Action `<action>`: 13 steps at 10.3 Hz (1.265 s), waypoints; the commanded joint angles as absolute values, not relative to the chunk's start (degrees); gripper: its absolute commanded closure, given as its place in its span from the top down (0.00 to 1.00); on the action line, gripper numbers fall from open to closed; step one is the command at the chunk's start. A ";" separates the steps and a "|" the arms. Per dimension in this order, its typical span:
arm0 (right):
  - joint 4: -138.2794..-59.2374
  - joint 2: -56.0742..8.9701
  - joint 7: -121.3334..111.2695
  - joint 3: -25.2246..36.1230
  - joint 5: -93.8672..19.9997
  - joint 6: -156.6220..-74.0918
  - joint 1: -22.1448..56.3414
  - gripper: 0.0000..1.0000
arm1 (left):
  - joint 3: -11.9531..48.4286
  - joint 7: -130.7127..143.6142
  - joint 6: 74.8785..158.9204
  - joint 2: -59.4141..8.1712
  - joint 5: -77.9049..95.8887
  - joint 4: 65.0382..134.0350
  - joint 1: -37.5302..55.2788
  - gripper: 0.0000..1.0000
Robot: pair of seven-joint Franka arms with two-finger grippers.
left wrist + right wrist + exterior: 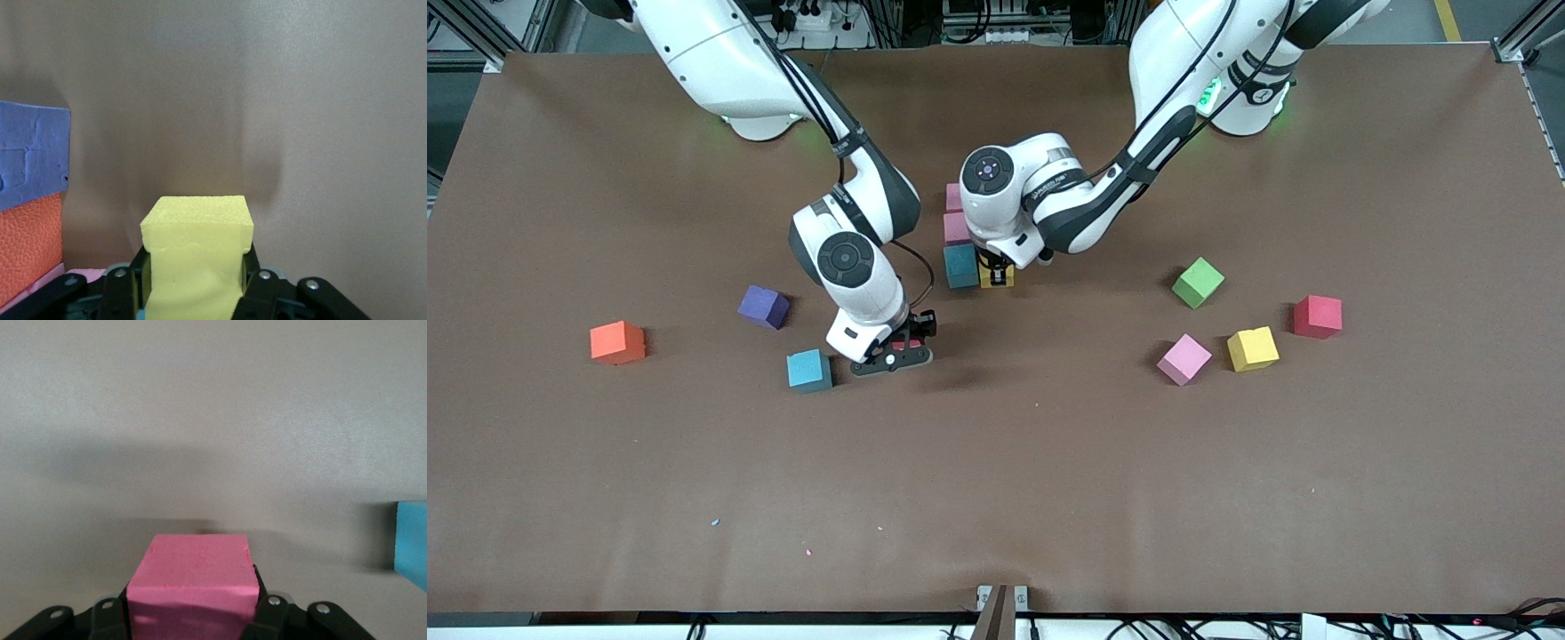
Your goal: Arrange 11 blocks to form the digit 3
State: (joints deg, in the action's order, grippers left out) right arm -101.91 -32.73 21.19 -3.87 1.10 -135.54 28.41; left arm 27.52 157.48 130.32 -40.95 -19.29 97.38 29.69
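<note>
Front view: on the brown tabletop [1049,498], a short column of blocks sits at upper centre of the frame: two pink blocks [955,213], one above the other, then a cyan block [961,266] below them. The left end effector [996,269] stands just beside that cyan block, clamped on a yellow block [997,277] that touches it. The right end effector [893,354] is at centre-left of the frame, over the tabletop, with a bit of pink showing between its fingers. A second cyan block [809,370] lies just beside it. A purple block [764,307] lies up and to the left of that one, and an orange block [617,342] sits well apart at the frame's left. At the right of the frame lie a green block [1198,282], a red block [1318,316], a second yellow block [1253,348] and a loose pink block [1184,359], near one another but apart.

Left wrist view: the left end effector [193,283] at the bottom of the frame pinches the yellow block [197,253] from both sides. At the left edge, a bluish face [33,157] sits above an orange-looking one [30,243].

Right wrist view: the right end effector [191,613] at the bottom centre grips a pink block [193,587]. A cyan block [412,543] shows at the right edge.
</note>
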 commanded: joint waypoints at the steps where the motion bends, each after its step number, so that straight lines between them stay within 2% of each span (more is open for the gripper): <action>1: -101.60 -32.34 21.71 -4.04 0.88 -134.91 28.30 0.24 | 27.33 164.35 130.69 -42.10 -21.45 96.50 30.67 0.00; 3: -101.51 -32.34 21.71 -4.04 0.88 -134.82 28.30 0.24 | 27.33 164.44 130.69 -42.10 -21.01 96.50 30.67 0.02; 5: -101.51 -32.34 21.62 -4.04 0.88 -134.74 28.30 0.24 | 27.33 164.44 130.69 -42.10 -20.92 96.15 30.59 0.17; 6: -101.51 -32.34 21.62 -4.04 0.88 -134.74 28.21 0.24 | 27.25 164.44 130.69 -42.19 -21.00 96.07 30.41 0.33; 7: -101.51 -32.34 21.53 -4.04 0.88 -134.74 28.21 0.24 | 27.25 164.10 130.69 -42.27 -21.61 96.15 30.58 0.78; 8: -101.60 -32.34 21.53 -4.04 0.88 -134.74 28.21 0.24 | 27.25 163.66 130.69 -42.19 -21.88 96.15 30.67 1.00; 10: -101.51 -32.34 21.53 -4.04 0.88 -134.74 28.21 0.24 | 27.33 163.65 130.69 -41.93 -21.88 96.15 30.67 1.00; 13: -101.43 -32.34 22.14 -4.13 0.88 -134.74 28.39 0.24 | 27.51 162.69 130.25 -37.54 -21.89 98.78 29.71 1.00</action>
State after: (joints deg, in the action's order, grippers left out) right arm -101.82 -32.73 21.19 -3.86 1.10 -135.52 28.39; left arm 27.47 157.13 130.59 -40.79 -19.55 97.13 29.72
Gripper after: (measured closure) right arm 0.388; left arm 0.000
